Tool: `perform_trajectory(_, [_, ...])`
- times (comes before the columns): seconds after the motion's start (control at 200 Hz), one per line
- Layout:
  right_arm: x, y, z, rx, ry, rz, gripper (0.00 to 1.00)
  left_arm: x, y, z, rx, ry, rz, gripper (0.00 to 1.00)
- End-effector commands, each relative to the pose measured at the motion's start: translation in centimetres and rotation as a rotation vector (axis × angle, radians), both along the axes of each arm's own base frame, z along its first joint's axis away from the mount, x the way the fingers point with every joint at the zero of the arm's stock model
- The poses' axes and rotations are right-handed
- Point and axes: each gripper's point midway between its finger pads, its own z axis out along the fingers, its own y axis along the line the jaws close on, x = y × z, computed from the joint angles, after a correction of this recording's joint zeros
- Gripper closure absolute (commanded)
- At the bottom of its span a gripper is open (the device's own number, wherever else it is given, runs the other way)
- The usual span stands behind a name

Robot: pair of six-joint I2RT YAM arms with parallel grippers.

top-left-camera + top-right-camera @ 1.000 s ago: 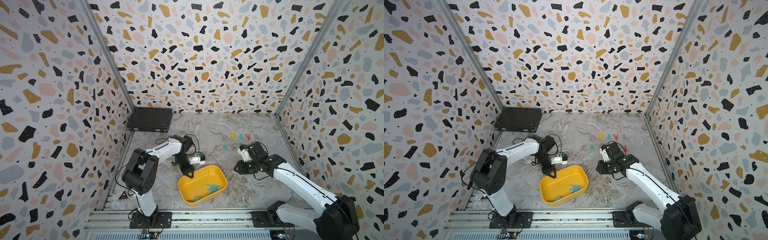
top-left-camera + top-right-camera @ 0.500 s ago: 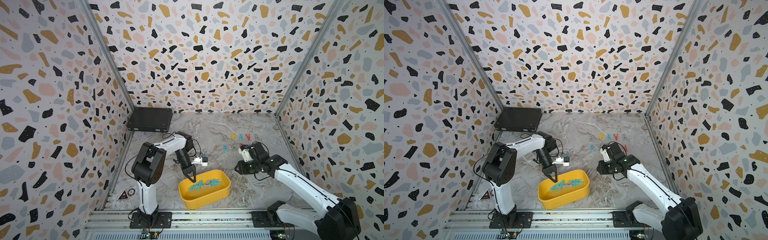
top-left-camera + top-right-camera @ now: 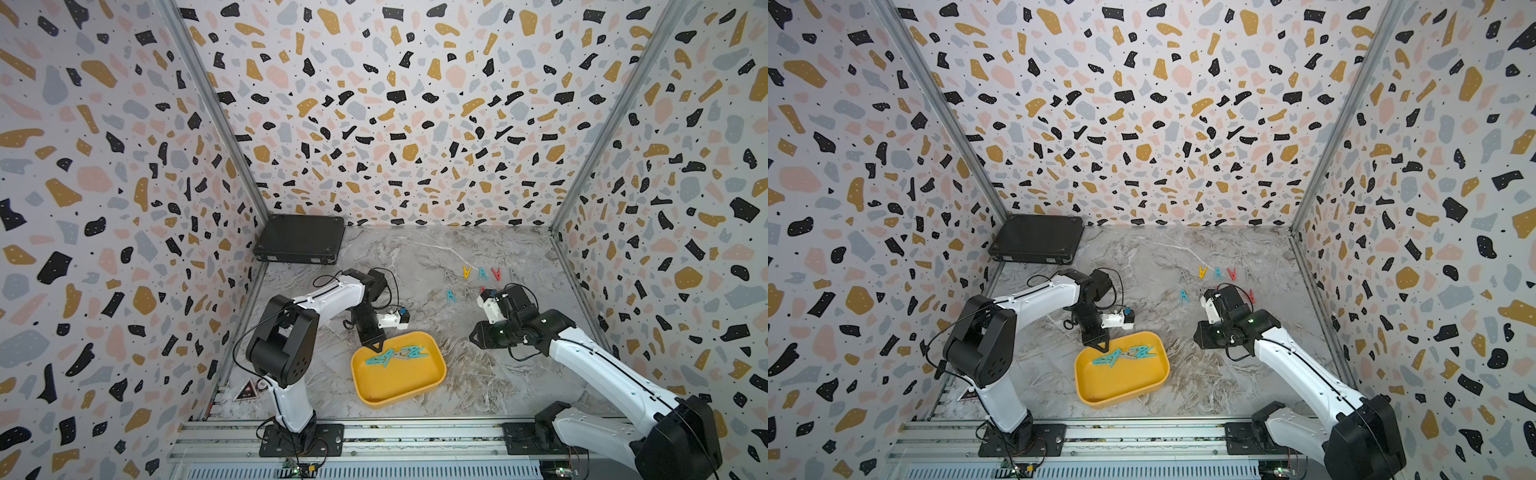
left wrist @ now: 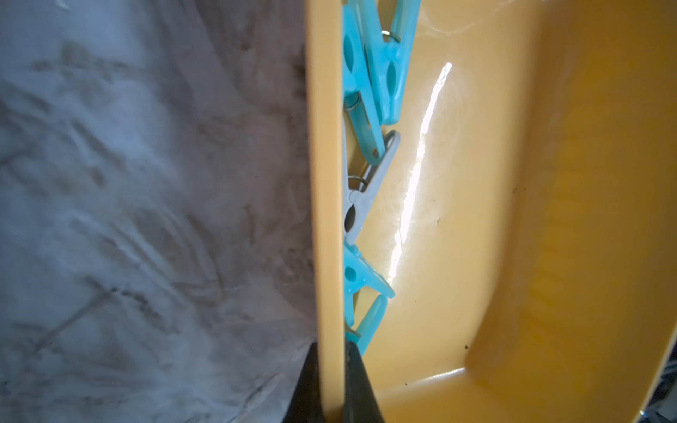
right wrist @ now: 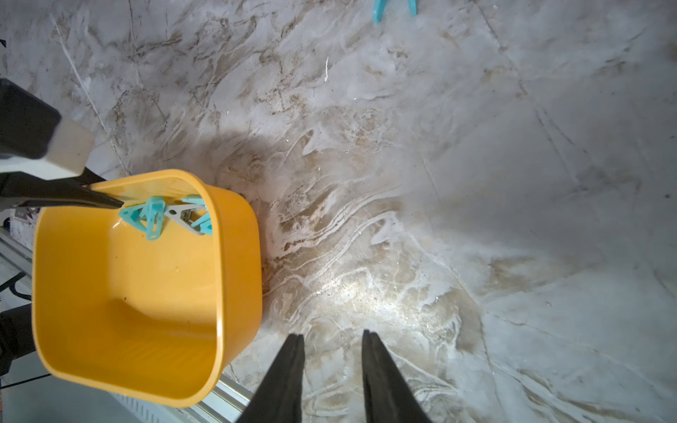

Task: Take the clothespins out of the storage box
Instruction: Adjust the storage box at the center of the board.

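Pinching the thin rim of the yellow storage box [image 3: 399,380] at its far corner, the left claw [image 3: 375,345] is clamped fully down on the wall. The left wrist view shows one finger outside and one inside. The clothespins [image 3: 395,354] left in the box, several teal and one grey, lie heaped against that same wall, right beside the inner finger. The right claw [image 5: 331,335] hangs over bare tabletop [image 3: 419,257] beside the box, narrowly parted and holding nothing. Other loose clothespins [image 3: 482,273] already lie in a row farther back on the tabletop.

The likely trouble starts with the grip, which is on a slim, smooth edge. If the box is lifted or tipped it could slip or swivel and throw the pegs out in a scatter. The heap also looks interlocked, so a pick may drag up two at once. And since it hugs the wall next to the left claw, the right claw reaching in could knock that finger or the rim
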Motion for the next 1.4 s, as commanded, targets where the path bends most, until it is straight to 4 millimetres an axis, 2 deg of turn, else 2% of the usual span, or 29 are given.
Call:
perform_trajectory(0.0, [-0.1, 0.0, 0.6, -0.002, -0.005, -0.004, 0.67, 2.2, 0.1, 0.0, 0.007, -0.141, 0.006, 1.0])
perform_trajectory(0.185, [-0.1, -0.1, 0.5, -0.006, -0.001, -0.005, 0.67, 4.0, 0.2, 0.0, 0.02, -0.248, 0.022, 1.0])
perform_trajectory(0.315, [-0.1, -0.1, 0.5, -0.006, 0.0, -0.005, 0.67, 4.2, 0.2, 0.0, 0.027, -0.259, 0.024, 1.0])
perform_trajectory(0.4, [-0.1, -0.1, 0.5, -0.006, -0.002, -0.005, 0.67, 4.1, 0.1, 0.2, 0.02, -0.259, 0.022, 0.8])
perform_trajectory(0.471, [-0.1, -0.2, 0.5, -0.008, -0.003, -0.007, 0.67, 3.9, -0.1, 0.6, 0.007, -0.254, 0.02, 0.72])
perform_trajectory(0.581, [-0.1, -0.2, 0.5, -0.007, -0.005, -0.007, 0.66, 3.7, -0.4, 1.5, -0.015, -0.247, 0.022, 0.54])
perform_trajectory(0.626, [-0.1, -0.1, 0.7, -0.005, -0.008, -0.004, 0.66, 3.6, -0.5, 2.1, -0.028, -0.248, 0.026, 0.51])
perform_trajectory(0.746, [0.0, 0.1, 1.3, 0.011, -0.021, -0.001, 0.66, 3.9, -0.9, 4.7, -0.066, -0.294, 0.039, 0.44])
perform_trajectory(0.896, [-0.1, 0.6, 2.8, 0.045, -0.049, 0.016, 0.65, 4.5, -0.4, 9.6, -0.099, -0.418, 0.084, 0.27])
perform_trajectory(1.001, [-0.1, 1.4, 4.2, 0.067, -0.079, 0.047, 0.65, 4.2, 0.5, 12.9, -0.131, -0.481, 0.146, 0.0])
perform_trajectory(1.091, [-0.2, 2.5, 4.8, 0.068, -0.097, 0.092, 0.65, 3.4, 1.7, 14.6, -0.136, -0.498, 0.211, 0.0])
perform_trajectory(1.217, [-0.6, 4.7, 4.9, 0.025, -0.109, 0.2, 0.65, 2.6, 3.9, 15.2, -0.123, -0.494, 0.336, 0.0])
perform_trajectory(1.392, [-1.2, 8.0, 3.8, -0.106, -0.12, 0.392, 0.66, 3.6, 9.3, 15.5, -0.12, -0.541, 0.61, 0.0])
